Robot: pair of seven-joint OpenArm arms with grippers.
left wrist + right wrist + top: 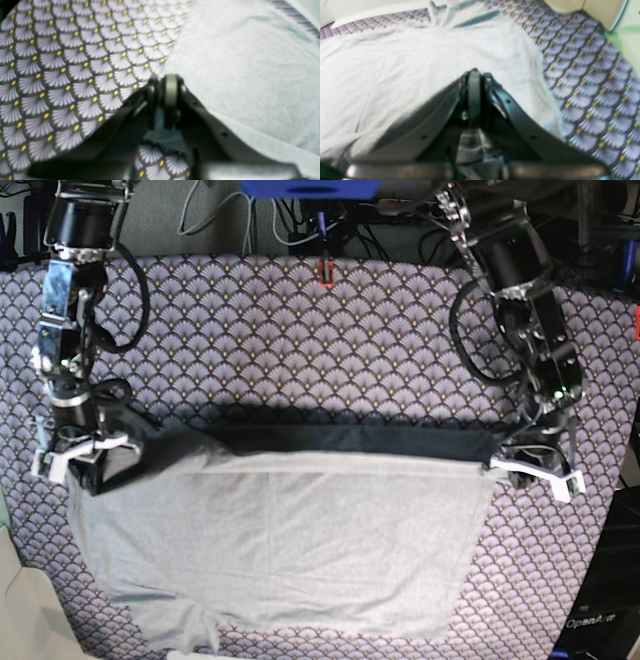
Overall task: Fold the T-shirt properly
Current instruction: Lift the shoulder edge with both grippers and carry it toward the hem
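A: The fingers of the left gripper stand pressed together, pads meeting, with a pinch of pale fabric showing just behind them. It is clamped on the edge of the T-shirt.

B: And the other one?

A: The right gripper looks the same: its fingers are pressed flat against each other, and a crumpled bit of grey knit sits below them, inside the jaws. It grips the shirt too.

B: Where does the shirt lie from there?

A: In the right wrist view it spreads ahead of the fingertips and off to the picture's left, wrinkled. The patterned cloth shows to the picture's right of them. In the left wrist view the shirt fills the picture's right side beyond the tips, and the patterned cloth covers the left.

B: What does the base view add?

A: Each gripper holds one far corner, and the far edge stretches between them, raised off the cloth, with a dark shadow band just beyond it. The rest of the shirt slopes down and lies on the cloth nearer the camera.

B: Anything hard to read?

A: Both wrist views are soft, so the exact fold caught in either pinch is unclear. A sleeve bunches at the shirt's near corner on the right gripper's side, close to the frame's bottom edge. A pale surface beyond the cloth in the right wrist view is too blurred to name.
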